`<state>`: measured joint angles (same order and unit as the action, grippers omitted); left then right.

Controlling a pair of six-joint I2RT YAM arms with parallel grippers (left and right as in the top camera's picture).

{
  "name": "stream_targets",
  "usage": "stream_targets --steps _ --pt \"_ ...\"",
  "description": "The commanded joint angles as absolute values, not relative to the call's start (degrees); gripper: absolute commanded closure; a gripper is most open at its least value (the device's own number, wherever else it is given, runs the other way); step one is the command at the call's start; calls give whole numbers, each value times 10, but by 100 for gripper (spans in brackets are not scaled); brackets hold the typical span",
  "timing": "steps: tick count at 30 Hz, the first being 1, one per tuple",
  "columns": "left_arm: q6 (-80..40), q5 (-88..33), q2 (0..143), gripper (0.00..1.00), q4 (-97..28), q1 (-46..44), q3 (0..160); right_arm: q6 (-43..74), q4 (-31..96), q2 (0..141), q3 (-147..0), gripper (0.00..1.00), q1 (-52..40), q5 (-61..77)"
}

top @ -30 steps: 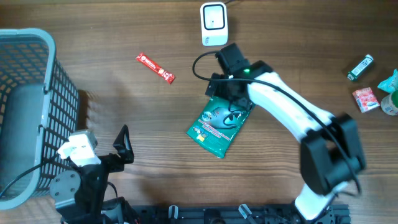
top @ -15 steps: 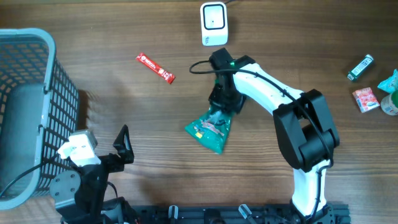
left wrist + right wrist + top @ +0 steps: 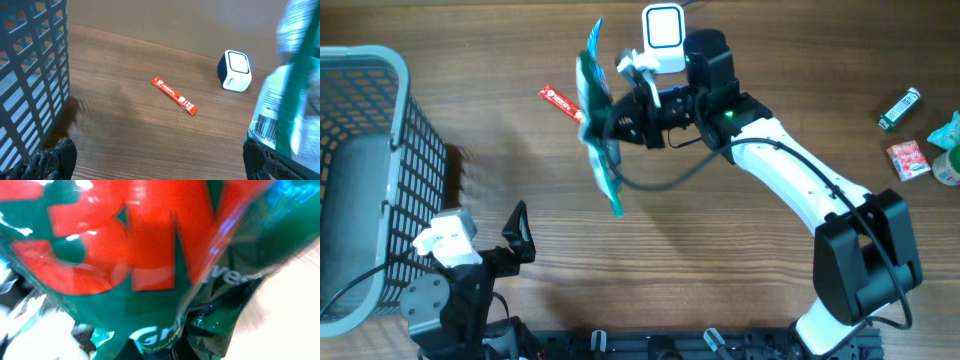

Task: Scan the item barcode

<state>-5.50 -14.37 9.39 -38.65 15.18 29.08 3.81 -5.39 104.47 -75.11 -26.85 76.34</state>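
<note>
The right pincer (image 3: 625, 122) is clenched on a green packet (image 3: 600, 140), holding it up off the worktop (image 3: 720, 270), just left of the white scanner (image 3: 663, 38) and edge-on to the overhead view. From the left wrist, a barcode (image 3: 263, 131) shows at the packet's lower corner. A red bar (image 3: 560, 101) lies left of the scanner. The left pincer (image 3: 517, 232) stands released, well away from the scanner, beside the basket (image 3: 380, 170).

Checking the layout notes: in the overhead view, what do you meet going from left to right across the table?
basket → left gripper → green packet → scanner → green tube
</note>
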Motion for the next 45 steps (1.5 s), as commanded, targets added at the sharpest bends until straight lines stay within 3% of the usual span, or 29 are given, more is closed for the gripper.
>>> stream_targets --steps 1,4,7,12,14,16,17,20,22,24,27,30,31,34,37,42,45 --pt "-61 -141 91 0 -385 156 290 -180 -59 1067 -743 96 -268 929" --pt "-61 -141 91 0 -385 156 290 -241 -70 1074 -743 96 -268 929" --pt "-61 -140 91 0 -385 156 290 -229 -167 1074 -743 96 -268 929" --pt "-61 -140 91 0 -385 156 290 -92 -249 1074 -743 95 -267 929" --pt "-61 -141 91 0 -385 156 290 68 -241 1074 -743 96 -267 924" --pt "-61 -141 91 0 -385 156 290 184 -140 1074 -742 96 -265 864" --pt "-61 -141 91 0 -385 156 290 180 -57 1074 -740 96 -264 815" --pt "-61 -141 91 0 -385 156 290 175 249 1076 -733 96 -263 438" --pt "-61 -141 91 0 -385 156 290 159 307 1085 -726 96 -264 356" --pt "-61 -141 91 0 -385 156 290 105 223 1117 -726 96 -265 596" --pt "-61 -141 91 0 -385 156 290 225 96 1200 -726 95 -265 745" --pt "-61 -140 91 0 -385 156 290 258 28 1286 -726 81 -264 814" --pt "-61 -141 91 0 -385 156 290 275 9 1309 -726 57 -262 814" --pt "-61 -141 91 0 -385 156 290 276 10 1292 -729 4 -258 742" --pt "-61 -141 91 0 -385 156 290 263 43 1242 -729 1 -242 645" --pt "-61 -141 91 0 -385 156 290 154 206 1145 -735 0 -222 470" --pt "-61 -141 91 0 -385 156 290 178 232 1081 -741 1 -258 346"
